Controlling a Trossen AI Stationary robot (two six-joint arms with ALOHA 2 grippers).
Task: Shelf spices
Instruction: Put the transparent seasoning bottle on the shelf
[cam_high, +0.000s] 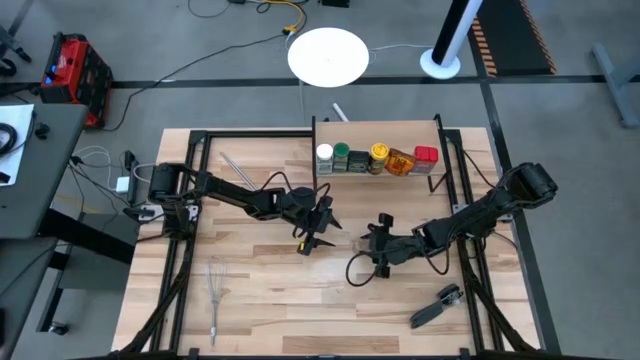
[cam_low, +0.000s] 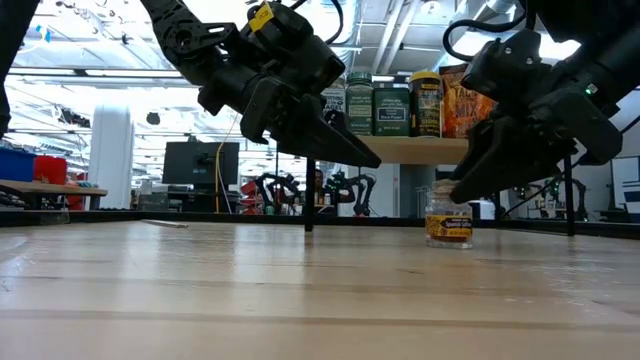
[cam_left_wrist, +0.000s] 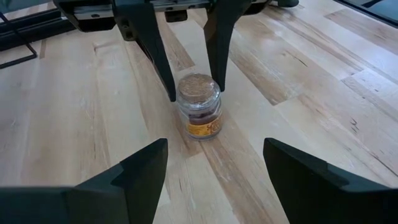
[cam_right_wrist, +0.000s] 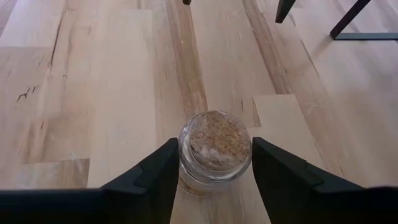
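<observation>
A small glass jar with a cork lid stands upright on its base on the wood table, also seen as the jar and the jar. My right gripper is open and comes down over it, one finger on each side of its top. My left gripper is part open and hovers left of the jar, pointing at it, near the table's middle. The shelf stands at the far edge. Its board carries a row of spices: white-capped, green-capped, dark, yellow-capped, orange, red. My right gripper has its fingers close against both sides of the jar's neck just under the cork lid, slanting down from above. Whether they touch the glass I cannot tell. The jar stands upright on the table.
A wire whisk lies near the table's left near corner. A black-handled tool lies at the right near side, and a thin metal rod at the far left. Black frame rails run along both table sides. Bare planks lie between the arms and the near edge.
</observation>
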